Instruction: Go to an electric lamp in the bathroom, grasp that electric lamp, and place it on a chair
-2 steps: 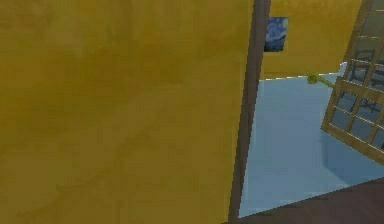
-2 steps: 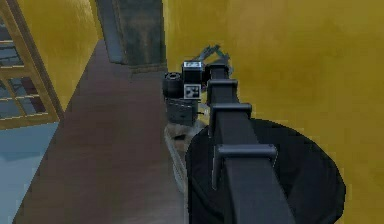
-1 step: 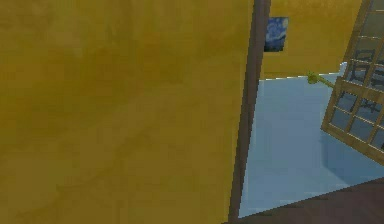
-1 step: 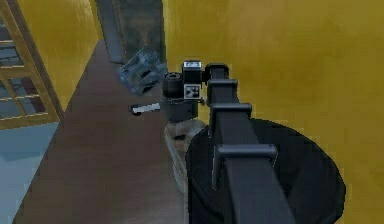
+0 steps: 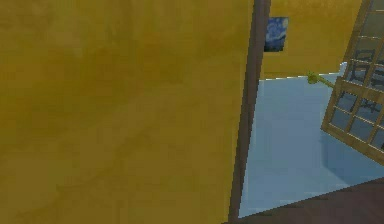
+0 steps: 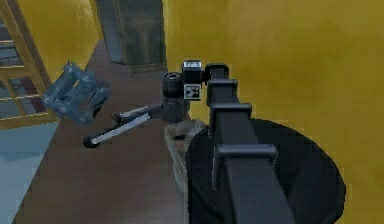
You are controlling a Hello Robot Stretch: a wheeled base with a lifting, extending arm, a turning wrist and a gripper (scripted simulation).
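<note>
Yellow wall [image 5: 120, 100] takes up the forward view's left. Right of a dark door frame [image 5: 250, 120] lies pale blue floor [image 5: 290, 150], with a wooden glazed door [image 5: 360, 100] at the right edge. In the arm side view, over dark wood floor [image 6: 110, 185], a tilted bluish box [image 6: 78, 92] shows just up and left of the pincer [image 6: 92, 140]. I cannot tell whether it is the lamp, nor whether the pincer grips anything. The arm [image 6: 235, 140] stands right of it.

The doorframe [image 5: 252, 110] hides the left of the wall painting [image 5: 278, 35]; the glazed door [image 5: 360, 95] runs off the forward view's right edge. I can't tell what the bluish blob [image 6: 75, 92] by the claw [image 6: 92, 140] is.
</note>
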